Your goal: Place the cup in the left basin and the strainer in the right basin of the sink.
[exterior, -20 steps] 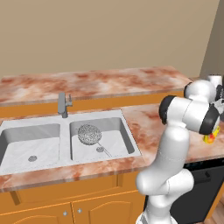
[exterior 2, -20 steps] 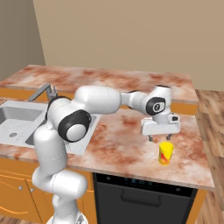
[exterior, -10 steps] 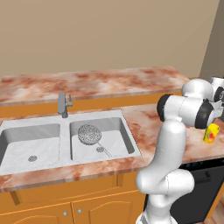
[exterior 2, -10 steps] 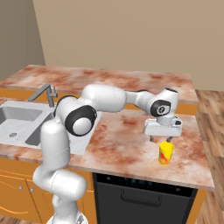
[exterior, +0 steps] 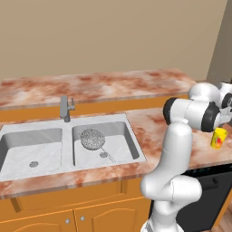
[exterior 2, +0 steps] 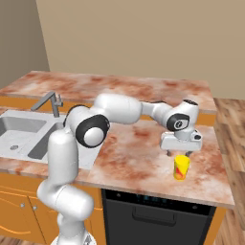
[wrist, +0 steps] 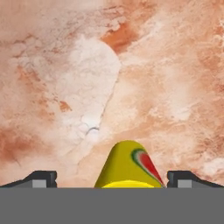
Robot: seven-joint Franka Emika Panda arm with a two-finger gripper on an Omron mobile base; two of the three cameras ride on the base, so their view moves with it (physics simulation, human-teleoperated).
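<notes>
Hand view: wide-open, empty tool (wrist: 112, 177) astride cup (wrist: 129, 165), bare countertop (wrist: 65, 87) all around.

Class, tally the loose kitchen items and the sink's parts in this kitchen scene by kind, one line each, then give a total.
Cups: 1, the yellow cup on the counter.
Strainers: 1, the strainer in the right basin.
Sink basins: 2, counting the left basin.
Faucets: 1, the faucet.
Total: 5.

Even, bright rendered light throughout; sharp focus, no glare or blur; soft shadows inside the sink (exterior: 68, 136) toward 12 o'clock.
</notes>
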